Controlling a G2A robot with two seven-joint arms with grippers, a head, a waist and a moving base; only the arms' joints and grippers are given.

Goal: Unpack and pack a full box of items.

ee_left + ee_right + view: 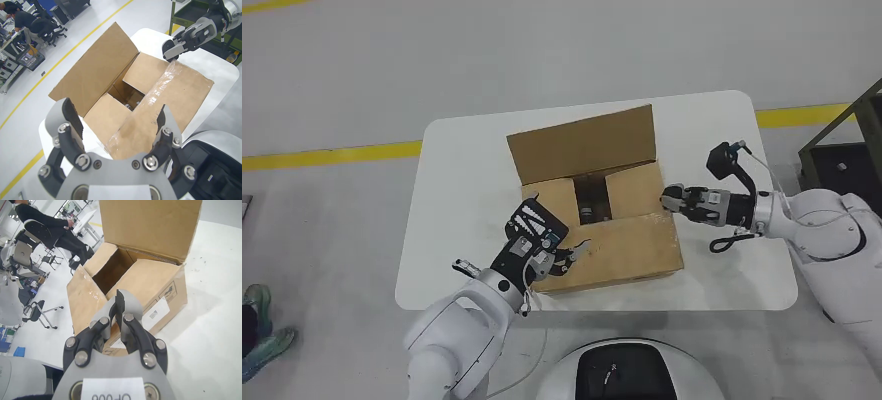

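Note:
A brown cardboard box (622, 255) stands in the middle of the white table (462, 200). Its far flap (587, 145) is up and its two side flaps are folded in. The near flap (170, 91), with clear tape along its free edge, lies over the near half. Small items (130, 106) show dimly through the central gap. My left gripper (577, 250) (115, 113) hovers open above the near left corner of the box. My right gripper (669, 197) (118, 298) is shut, its tips (168, 54) at the right corner of the taped flap; whether they pinch it is unclear.
A green metal cart (852, 140) stands off the table's right side, with a yellow bottle (231, 56) beside it. Bare table surface lies to the left and right of the box. A white label (157, 311) is on the box's right wall.

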